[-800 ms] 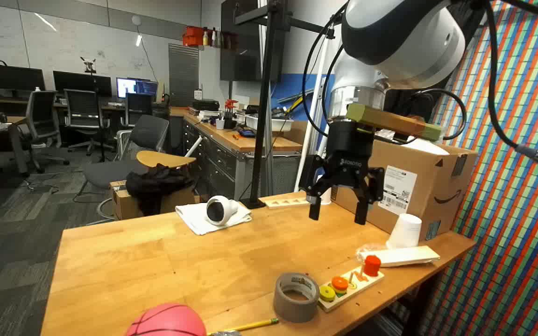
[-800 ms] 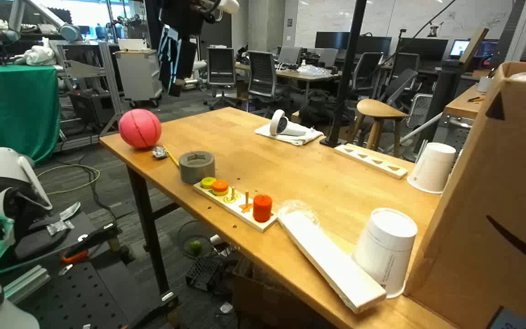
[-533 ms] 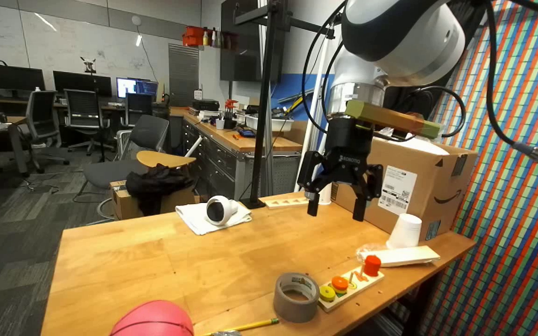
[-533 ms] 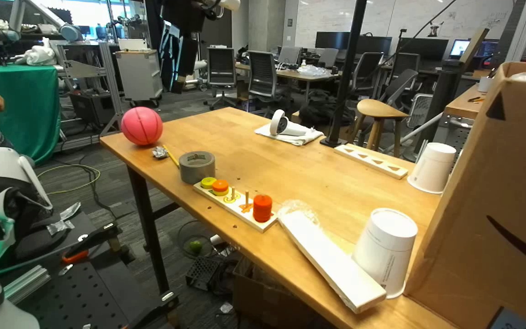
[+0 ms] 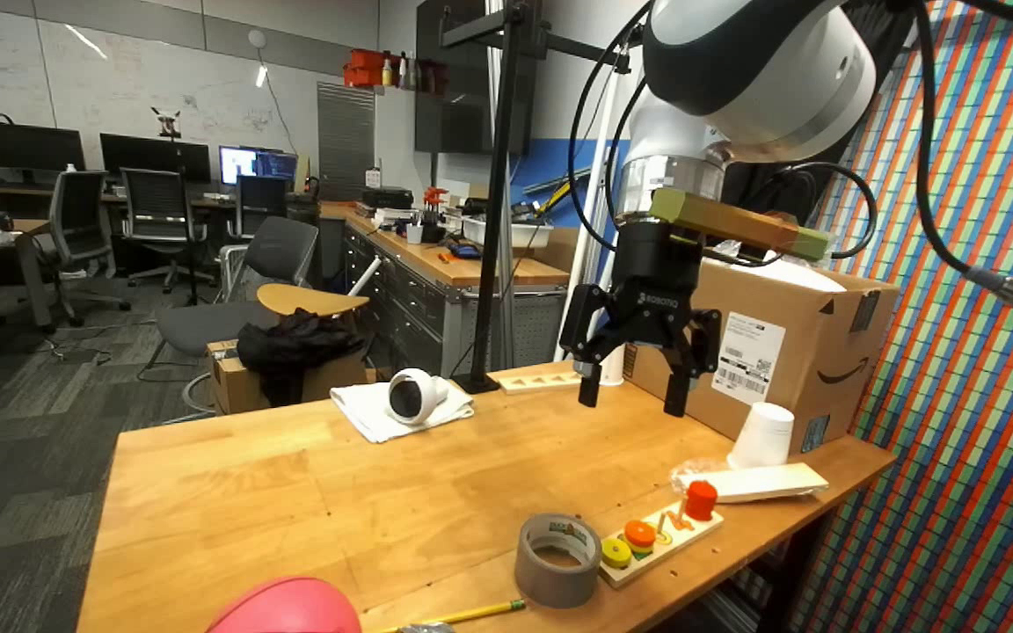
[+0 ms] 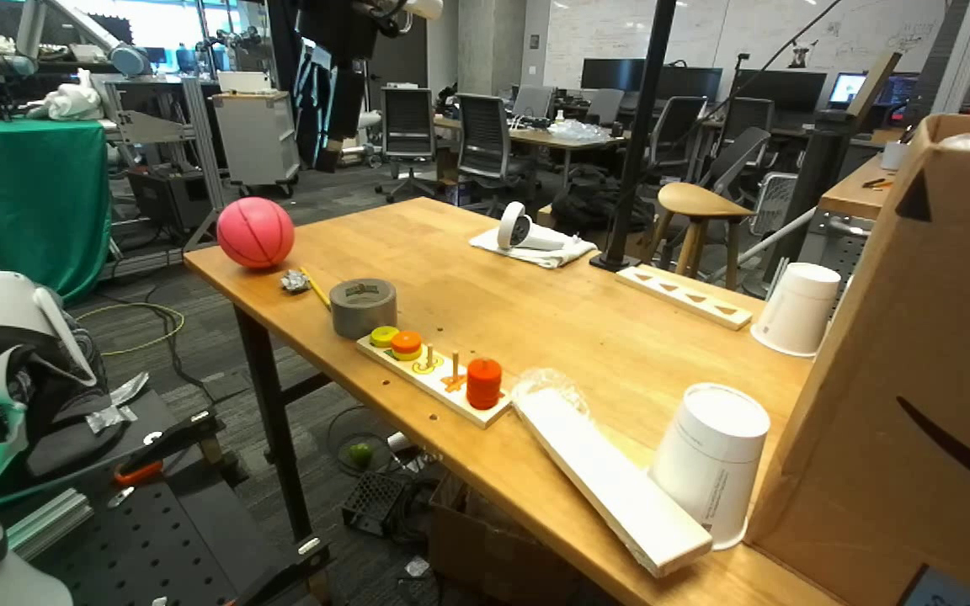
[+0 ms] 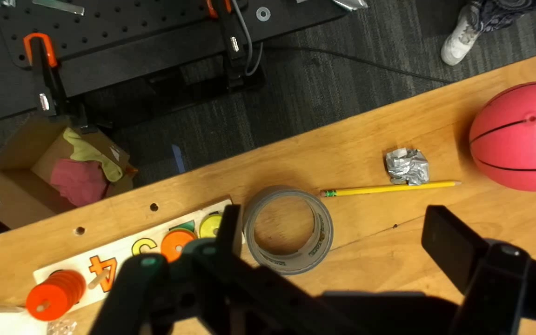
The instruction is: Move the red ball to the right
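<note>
Wrist view: the tool stands with its jaws set wide apart, the tape showing in the gap from this angle. In an exterior view the tool hangs raised over the worktop, clear of the items lying on it. The ball rests on the worktop near a corner, beside the foil and just off the pointed end of the pencil.

The arm is rounded and white with a dark panel and silver band; the black gripper reads ROBOTIQ; black cables loop alongside.
</note>
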